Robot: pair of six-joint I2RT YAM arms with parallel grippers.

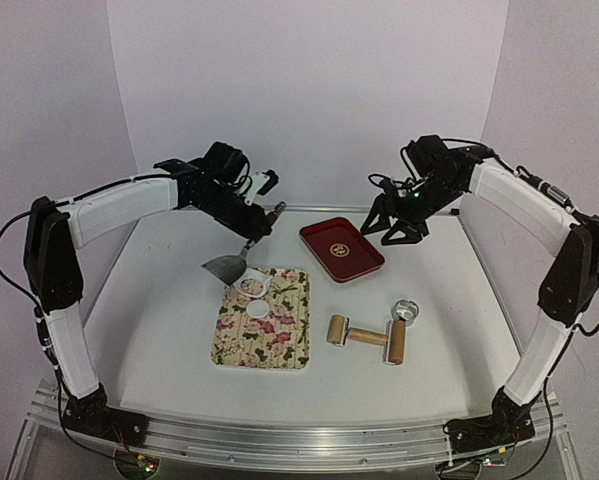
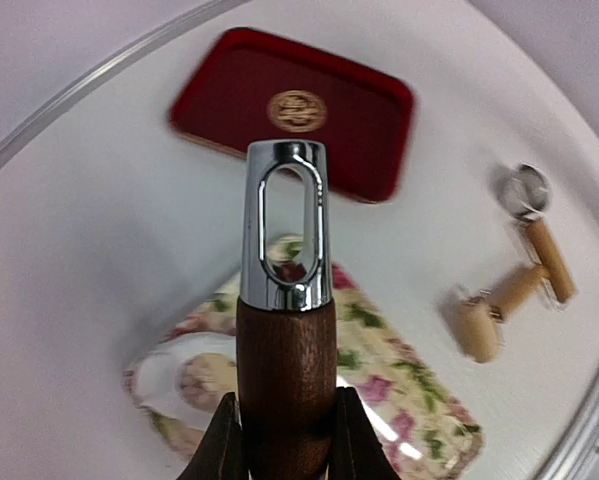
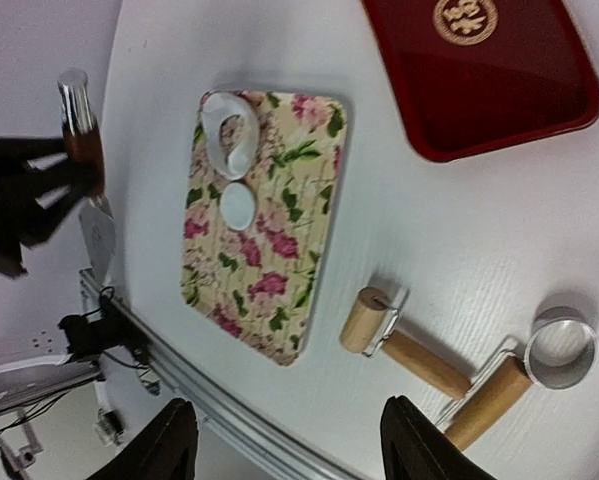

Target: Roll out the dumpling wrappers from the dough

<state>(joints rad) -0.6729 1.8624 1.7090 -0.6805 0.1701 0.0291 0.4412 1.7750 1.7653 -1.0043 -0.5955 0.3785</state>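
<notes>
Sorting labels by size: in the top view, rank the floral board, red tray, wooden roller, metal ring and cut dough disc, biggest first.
1. floral board
2. red tray
3. wooden roller
4. metal ring and dough disc: they look about equal, so unranked.

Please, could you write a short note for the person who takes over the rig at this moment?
Left gripper: shut on the spatula handle, blade near the board's far left corner.
Right gripper: open, empty, near the tray.
Wrapper: one disc flat on the board, beside the scrap dough with a hole.
Roller and ring: on the table, right of the board.
Done: one wrapper cut.
Left: probably lift it with the spatula; the tray holds nothing yet.
</notes>
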